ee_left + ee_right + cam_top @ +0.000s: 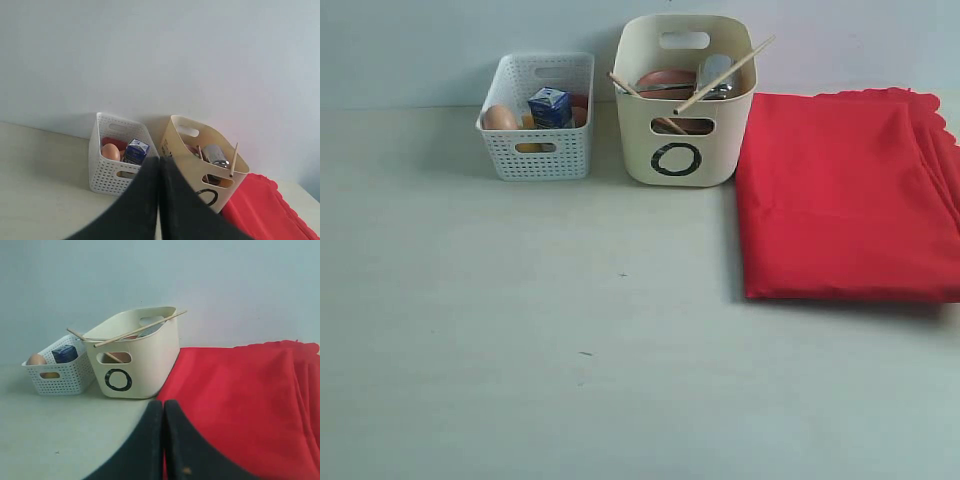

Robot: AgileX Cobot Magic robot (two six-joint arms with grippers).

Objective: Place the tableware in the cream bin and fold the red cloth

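Observation:
The cream bin (685, 150) (210, 172) (140, 357) stands at the back of the table with its black "O" mark facing forward. Inside it I see a brown plate (665, 80), a shiny steel cup (715, 72) (216, 154) and two chopsticks (725, 75) (140, 329) sticking out over the rim. The red cloth (845, 195) (265, 212) (240, 405) lies folded flat to the right of the bin. My left gripper (159, 162) and right gripper (163, 405) are both shut and empty, held back from the objects. Neither arm shows in the exterior view.
A white perforated basket (538, 125) (107, 170) (60, 375) sits left of the bin, holding an egg (500, 118), a blue milk carton (550, 107) and other food. The pale table (570, 350) stretches forward; a plain wall rises behind.

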